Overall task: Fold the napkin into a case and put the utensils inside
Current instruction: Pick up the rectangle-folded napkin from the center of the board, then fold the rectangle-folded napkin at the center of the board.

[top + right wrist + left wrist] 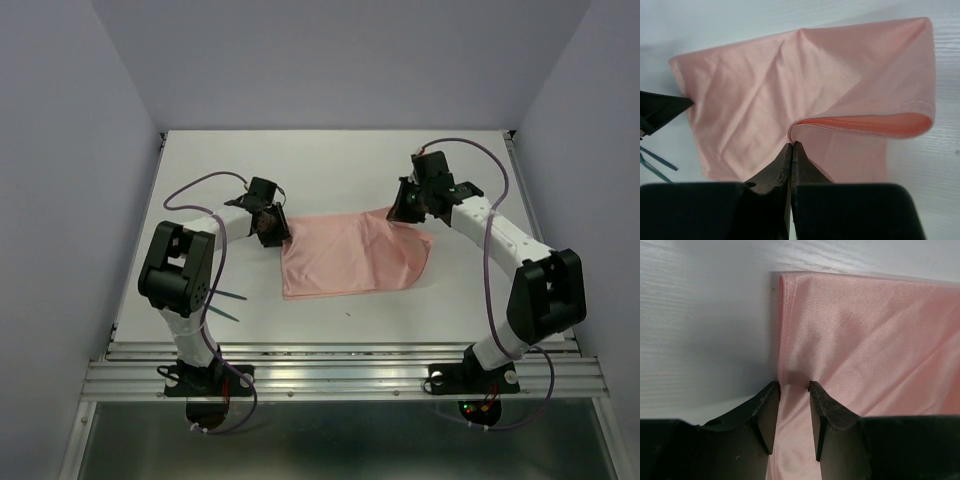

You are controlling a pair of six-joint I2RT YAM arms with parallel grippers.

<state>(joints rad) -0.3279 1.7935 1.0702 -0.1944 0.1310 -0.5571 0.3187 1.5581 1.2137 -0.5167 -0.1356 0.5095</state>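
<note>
**A robotics lab bench, boxed in as a test cell**

Two black-and-white robot arms, the left arm [185,270] and the right arm [530,290], are bolted side by side to ribbed aluminium rails [340,378] along the near edge of a plain white table [330,160]. Flat, pale lavender-grey panels close the table in at the back [340,60], on the left [60,200] and on the right [600,180], like a booth. Purple cables [490,160] loop loosely along the arms down to their bases, and small red and green lights [470,407] glow at the foot of the right arm. The household items are a salmon-pink napkin [350,255], lying on the table between the arms, and two thin, dark utensils beside the left arm.
</note>
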